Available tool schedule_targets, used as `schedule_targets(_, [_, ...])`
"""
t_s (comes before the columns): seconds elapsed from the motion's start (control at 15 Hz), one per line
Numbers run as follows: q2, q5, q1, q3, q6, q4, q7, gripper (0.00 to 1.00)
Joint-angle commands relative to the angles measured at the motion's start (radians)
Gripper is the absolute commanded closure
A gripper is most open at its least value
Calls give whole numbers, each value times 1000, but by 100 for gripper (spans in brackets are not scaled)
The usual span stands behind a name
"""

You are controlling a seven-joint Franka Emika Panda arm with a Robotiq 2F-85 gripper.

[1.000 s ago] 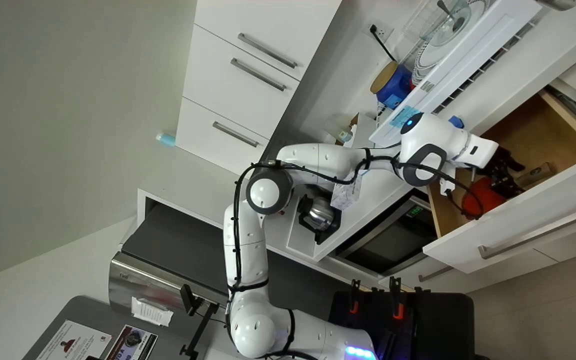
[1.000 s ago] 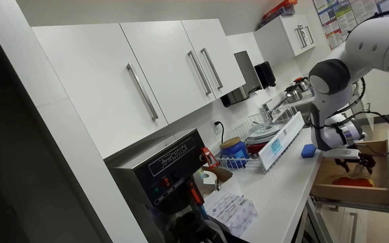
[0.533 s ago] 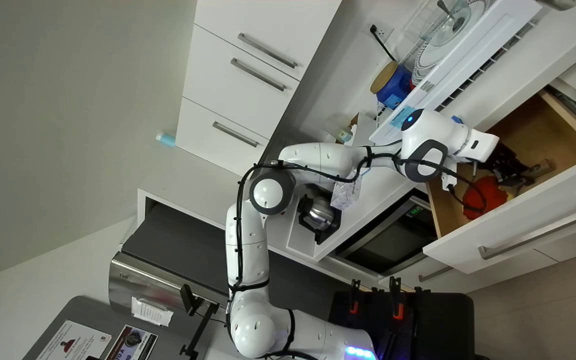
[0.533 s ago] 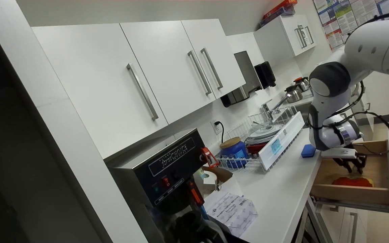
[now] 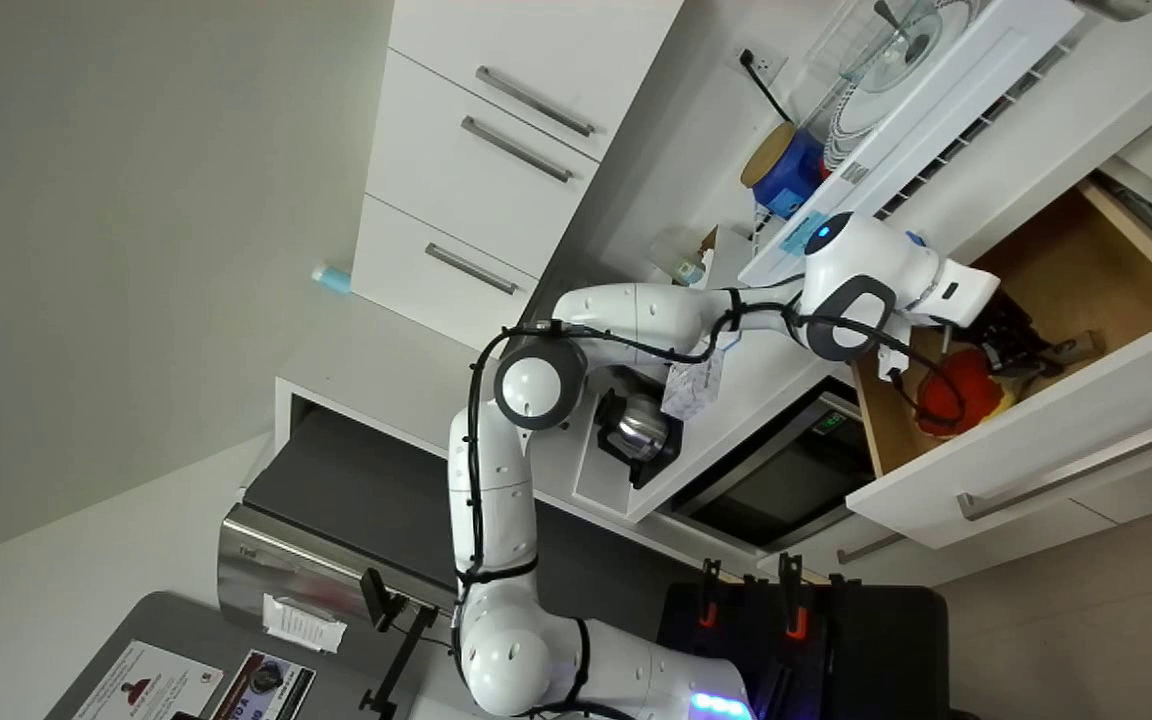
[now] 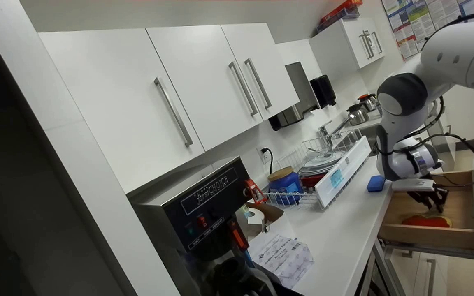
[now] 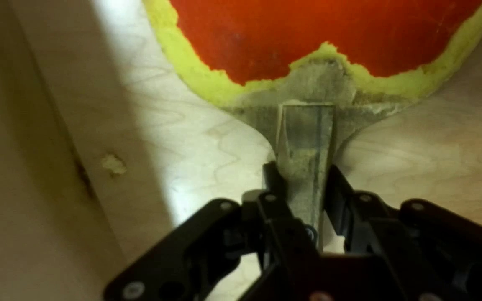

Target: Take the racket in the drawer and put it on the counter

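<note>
The racket [image 7: 329,29], with a round red face and yellow rim, lies in the drawer [image 6: 430,237]. Its worn wooden handle [image 7: 308,167] points toward me in the wrist view. My gripper [image 7: 303,177] is shut on that handle, one dark finger pressed against each side; the handle's far end is hidden by the gripper. In both exterior views the gripper [image 5: 1026,360] reaches down inside the drawer, beside the red face [image 5: 961,390]. Whether the racket is clear of the drawer floor I cannot tell. The white counter [image 6: 327,238] runs alongside, above the drawer.
On the counter are a blue sponge [image 6: 375,183], a dish rack with a white front panel [image 6: 340,176], a blue jar [image 6: 285,187] and a paper-wrapped box [image 6: 282,259]. The drawer's white front [image 5: 1066,450] and wooden walls surround the gripper. A microwave [image 5: 786,480] sits beside the drawer.
The gripper's fingers, spread apart a second ago, have come together on the racket's handle. The wrist has stayed at about the same height, and the red face has shifted a little to the left in both exterior views.
</note>
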Motion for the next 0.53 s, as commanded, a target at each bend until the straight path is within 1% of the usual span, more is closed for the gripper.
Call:
schedule_targets(0.0, [-113,0,-16,-9,-115,-70,-50,93])
schedule_targets(0.13, [-149,-2,-13,-30,-131,-86,-47,93])
schedule_targets(0.47, [-267,-15,0,-75,-110,-165,-54,93])
